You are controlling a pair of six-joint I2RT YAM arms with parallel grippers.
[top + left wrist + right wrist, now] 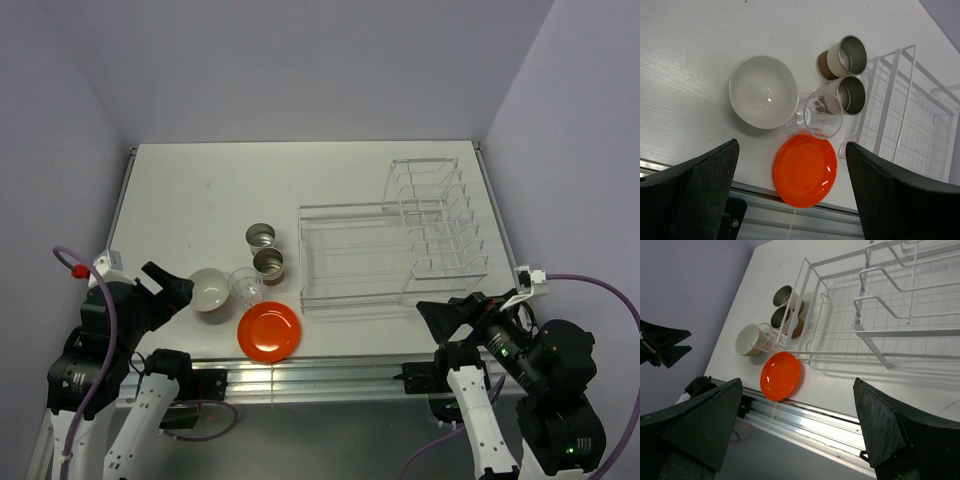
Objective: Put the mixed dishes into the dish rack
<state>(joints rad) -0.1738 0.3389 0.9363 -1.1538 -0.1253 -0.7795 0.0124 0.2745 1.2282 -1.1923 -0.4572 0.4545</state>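
Observation:
The orange-red plate (pixel 268 330) lies flat at the table's near edge; it also shows in the left wrist view (pixel 805 169) and the right wrist view (pixel 780 375). The beige bowl (pixel 211 290) stands upright left of the clear glass (pixel 245 284). Two brown cups (pixel 261 238) (pixel 268 265) stand behind them, next to the white dish rack (pixel 390 240), which is empty. My left gripper (pixel 168 287) is open, left of the bowl, raised. My right gripper (pixel 452 317) is open, near the rack's front right corner. Both hold nothing.
The table's metal front rail (pixel 320 375) runs just under the plate. Purple walls enclose the table on three sides. A purple cable (pixel 600 290) hangs at the right arm.

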